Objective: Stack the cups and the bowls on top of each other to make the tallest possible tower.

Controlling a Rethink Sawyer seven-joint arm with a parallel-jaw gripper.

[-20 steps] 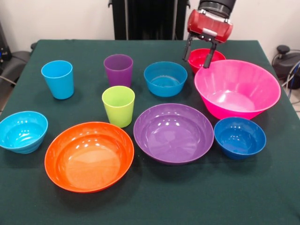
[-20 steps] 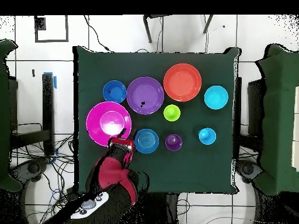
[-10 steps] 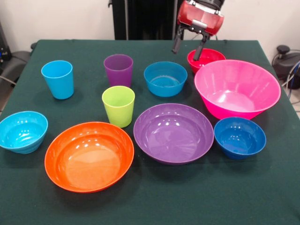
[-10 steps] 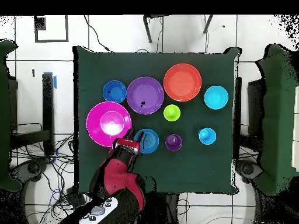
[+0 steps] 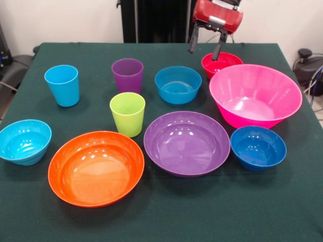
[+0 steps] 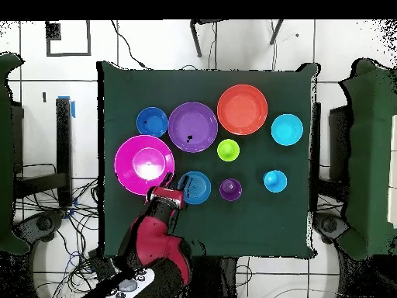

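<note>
The jaws (image 5: 205,41) hang apart and empty above the tabletop (image 5: 161,212), with nothing between the two black fingers (image 5: 194,39). The red bowl (image 5: 220,61) sits just below and slightly to one side of them, upright and open-mouthed, tucked against the rim of the big pink bowl (image 5: 255,95). On the jaws' other side, a little nearer the camera in the front view, stands the blue bowl (image 5: 177,83), also upright. No tower exists yet: every piece rests alone, the purple cup (image 5: 127,74), lime green cup (image 5: 127,113) and light blue cup (image 5: 62,84) well away from the jaws, the cyan bowl (image 5: 24,141) farthest. Judging by this, the red bowl is the closest candidate; a short drop straddling its rim would likely suffice. In the overhead view the jaws (image 6: 166,194) sit between the pink and blue bowls.
</note>
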